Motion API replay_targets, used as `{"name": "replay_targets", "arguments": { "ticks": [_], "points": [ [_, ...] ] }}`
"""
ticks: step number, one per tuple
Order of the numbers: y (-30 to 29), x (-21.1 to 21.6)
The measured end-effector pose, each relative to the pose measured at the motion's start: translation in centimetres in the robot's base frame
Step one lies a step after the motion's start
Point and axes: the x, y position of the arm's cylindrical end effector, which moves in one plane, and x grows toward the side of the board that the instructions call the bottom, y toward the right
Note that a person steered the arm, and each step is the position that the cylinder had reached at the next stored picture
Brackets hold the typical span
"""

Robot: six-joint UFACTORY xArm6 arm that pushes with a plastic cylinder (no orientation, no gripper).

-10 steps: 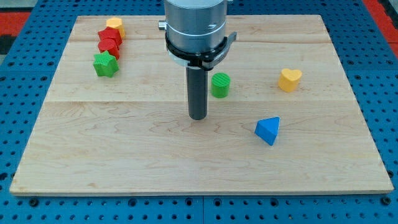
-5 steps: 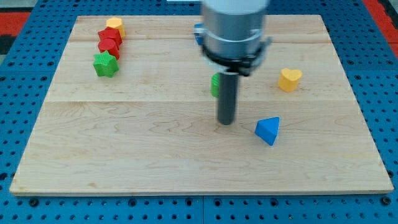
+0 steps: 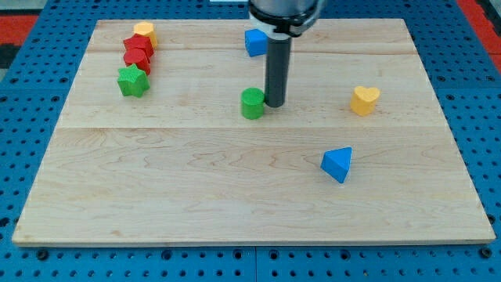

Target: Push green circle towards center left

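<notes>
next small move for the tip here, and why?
Probably a short push toward the view's left. My tip sits right against the green circle on its right side, so it is already behind the block for that direction. The circle is near the board's middle, and the green star lies further up, off a straight leftward path.

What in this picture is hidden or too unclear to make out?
- Arm above the rod: cut off by the view's top edge.
- Whether my tip touches the green circle: too close to tell.
- Red blocks: huddled together, shapes unclear.
- Yellow block behind them: partly hidden.
</notes>
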Motion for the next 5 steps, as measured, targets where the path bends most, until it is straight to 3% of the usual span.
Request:
{"name": "replay_targets", "arguments": {
  "ticks": [2, 4, 5],
  "points": [
    [-5.4, 0.1],
    [-3.0, 4.0],
    [-6.0, 3.4]
  ]
}}
